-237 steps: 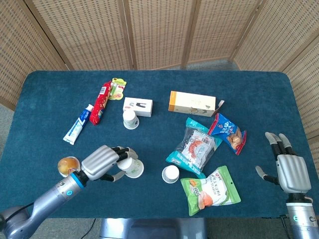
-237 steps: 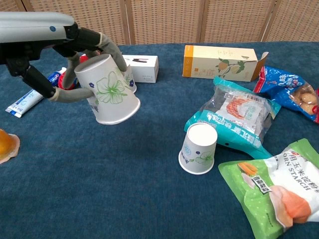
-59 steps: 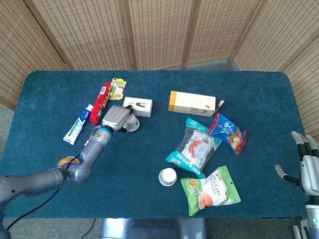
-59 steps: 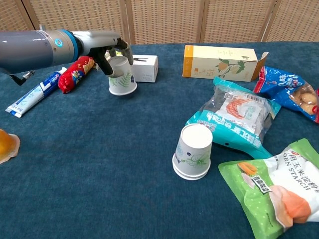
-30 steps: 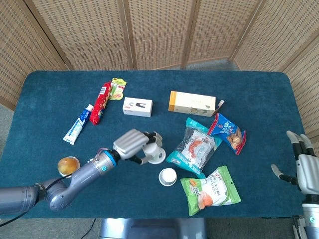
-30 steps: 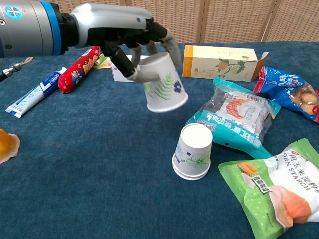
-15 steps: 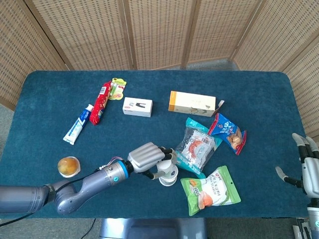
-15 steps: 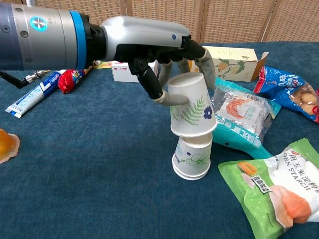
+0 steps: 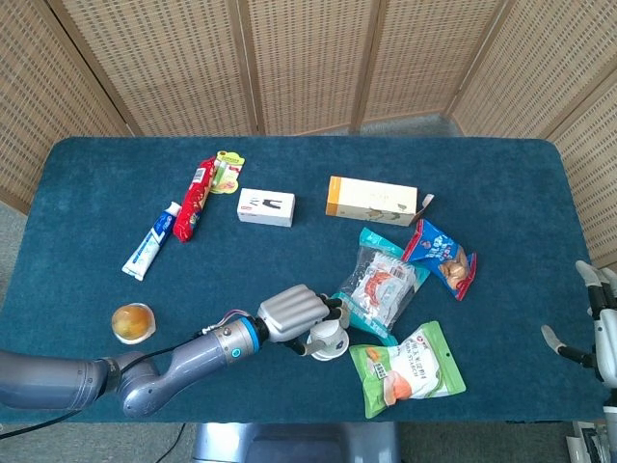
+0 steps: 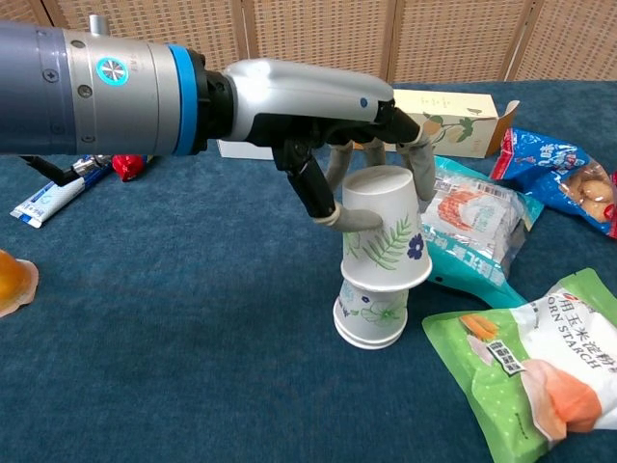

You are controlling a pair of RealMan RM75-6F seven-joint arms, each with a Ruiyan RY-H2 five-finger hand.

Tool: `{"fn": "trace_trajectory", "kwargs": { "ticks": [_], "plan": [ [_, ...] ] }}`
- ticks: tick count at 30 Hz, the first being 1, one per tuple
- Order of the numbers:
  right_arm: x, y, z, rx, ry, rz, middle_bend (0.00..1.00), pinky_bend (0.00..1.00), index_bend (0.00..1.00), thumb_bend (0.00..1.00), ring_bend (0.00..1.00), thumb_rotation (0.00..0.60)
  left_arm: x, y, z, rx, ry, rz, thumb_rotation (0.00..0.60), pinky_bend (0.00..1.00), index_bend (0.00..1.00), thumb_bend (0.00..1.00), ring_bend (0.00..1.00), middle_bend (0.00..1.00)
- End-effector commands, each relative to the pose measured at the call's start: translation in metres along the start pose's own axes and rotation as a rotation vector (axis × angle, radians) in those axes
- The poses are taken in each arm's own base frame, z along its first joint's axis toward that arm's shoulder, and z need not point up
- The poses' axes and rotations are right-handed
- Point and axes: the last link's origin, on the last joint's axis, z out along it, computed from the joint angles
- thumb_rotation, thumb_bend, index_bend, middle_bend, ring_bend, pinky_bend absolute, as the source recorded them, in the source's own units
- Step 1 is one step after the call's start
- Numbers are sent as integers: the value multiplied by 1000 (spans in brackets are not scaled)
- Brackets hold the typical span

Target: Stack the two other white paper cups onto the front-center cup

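An upside-down white paper cup (image 10: 386,231) is gripped by the left hand (image 10: 318,121), with the fingers (image 10: 339,214) curled around its side. It is held over the cup stack (image 10: 369,312) standing near the front centre of the table (image 10: 174,318); its rim overlaps the top of the stack, and it is tilted slightly rather than fully seated. In the head view the left hand (image 9: 289,313) and the cup (image 9: 328,340) are seen at about 6 o'clock on the blue cloth. A green bag of corn starch lies just beside the stack at 3 o'clock, and a teal packet (image 9: 376,285) at 1 o'clock. The right hand (image 9: 605,333) is seen at the right edge, well apart from everything, with fingers spread and nothing held.
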Motion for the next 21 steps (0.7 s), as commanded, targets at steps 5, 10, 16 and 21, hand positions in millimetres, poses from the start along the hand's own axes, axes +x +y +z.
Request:
{"fn": "trace_trajectory", "kwargs": {
  "ticks": [5, 10, 16, 21],
  "plan": [
    [1, 2, -1, -1, 3, 4, 127, 409, 0, 278, 0, 542, -2, 2, 2, 8, -15, 63, 600, 515, 285, 463, 350, 252],
    [0, 2, -1, 0, -3, 12, 126, 409, 0, 278, 0, 543, -6, 1, 2, 23, -42, 112, 600, 464, 262, 462, 315, 237],
    [1, 4, -2, -4, 2, 18, 126, 409, 0, 278, 0, 542, -15, -3, -1, 48, -97, 168, 600, 340, 189, 462, 206, 161],
    [2, 4, -2, -4, 4, 19, 127, 409, 0, 277, 0, 542, -21, -6, -3, 68, -113, 193, 600, 286, 168, 463, 141, 127]
  ]
}}
